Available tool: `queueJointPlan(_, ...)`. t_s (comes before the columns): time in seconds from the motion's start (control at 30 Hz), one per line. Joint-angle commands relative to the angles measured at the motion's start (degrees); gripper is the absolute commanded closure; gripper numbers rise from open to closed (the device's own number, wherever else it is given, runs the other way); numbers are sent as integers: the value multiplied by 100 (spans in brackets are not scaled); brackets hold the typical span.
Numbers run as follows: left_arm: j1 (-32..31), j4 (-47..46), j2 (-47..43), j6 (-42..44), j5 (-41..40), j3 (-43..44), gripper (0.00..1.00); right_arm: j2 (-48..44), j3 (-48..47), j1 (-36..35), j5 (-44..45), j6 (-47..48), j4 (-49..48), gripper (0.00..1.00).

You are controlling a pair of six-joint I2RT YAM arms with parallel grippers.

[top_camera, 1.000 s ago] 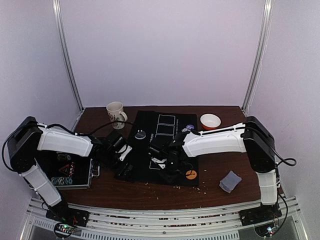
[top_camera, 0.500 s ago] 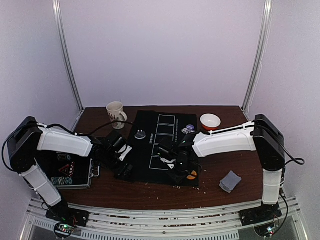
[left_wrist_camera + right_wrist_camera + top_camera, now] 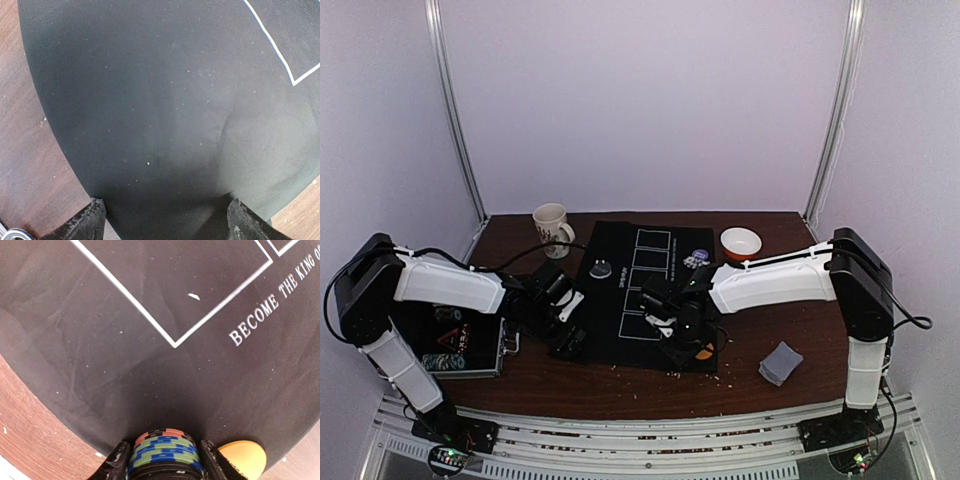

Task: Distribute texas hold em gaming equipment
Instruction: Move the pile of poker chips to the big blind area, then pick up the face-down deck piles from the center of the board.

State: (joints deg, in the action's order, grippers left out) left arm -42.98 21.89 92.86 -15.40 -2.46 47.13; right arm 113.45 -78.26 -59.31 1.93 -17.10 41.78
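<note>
Chips: 1 stack (image 3: 164, 454), axis prob. upright, pinched btwn R jaws; 1 orange disc (image 3: 242, 458) just right of them. L jaws spread wide over 1 black mat (image 3: 150, 100).

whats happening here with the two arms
The right gripper is clamped on a stack of poker chips at the near edge of the black mat, beside an orange disc. The left gripper hovers open and empty over the mat's left edge. A grey card deck lies off the mat.
</note>
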Motion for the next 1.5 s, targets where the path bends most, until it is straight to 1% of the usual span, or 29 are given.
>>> queueJointPlan(0.0,35,269,-77,-4,46,-185,11,131,64,74,23,23,328,41)
queueJointPlan(0.1,32,213,-93,18,136,-95,11,135,10,70,-17,36,338,32)
queueJointPlan(0.13,28,203,-80,26,162,-69,11,148,-2,69,-21,39,336,31)
queueJointPlan(0.33,28,175,-135,108,242,20,11,95,-184,68,-216,122,361,26)
queueJointPlan(0.5,35,26,-398,267,364,106,11,-99,-595,71,-450,211,284,25)
queueJointPlan(0.67,28,-69,-676,440,517,253,11,-353,-1169,129,-424,246,308,21)
queueJointPlan(0.73,35,-105,-783,535,547,293,10,-630,-1235,234,-187,72,272,13)
queueJointPlan(0.77,34,-136,-843,567,533,306,10,-822,-1180,318,30,-81,247,6)
queueJointPlan(0.8,31,-165,-905,592,511,327,9,-1065,-1081,396,276,-351,210,1)
queueJointPlan(0.9,31,-236,-1024,629,493,430,7,-1864,-518,739,1281,-1036,188,0)
queueJointPlan(1.0,29,-213,-1020,641,406,626,4,-2646,313,1203,1727,-1912,314,0)
queueJointPlan(1.1,52,-186,-969,654,353,766,2,-3319,1088,1583,1716,-2591,636,0)
queueJointPlan(1.2,66,-193,-922,684,358,805,2,-3570,1604,1653,1911,-3265,1260,0)
queueJointPlan(1.27,68,-209,-889,706,362,795,2,-3672,1876,1659,1840,-3682,1524,0)
queueJointPlan(1.4,68,-218,-840,743,337,724,2,-4010,2431,1659,1524,-4333,1469,0)
queueJointPlan(1.47,67,-227,-831,766,330,675,2,-4246,2685,1659,1546,-4673,1387,0)
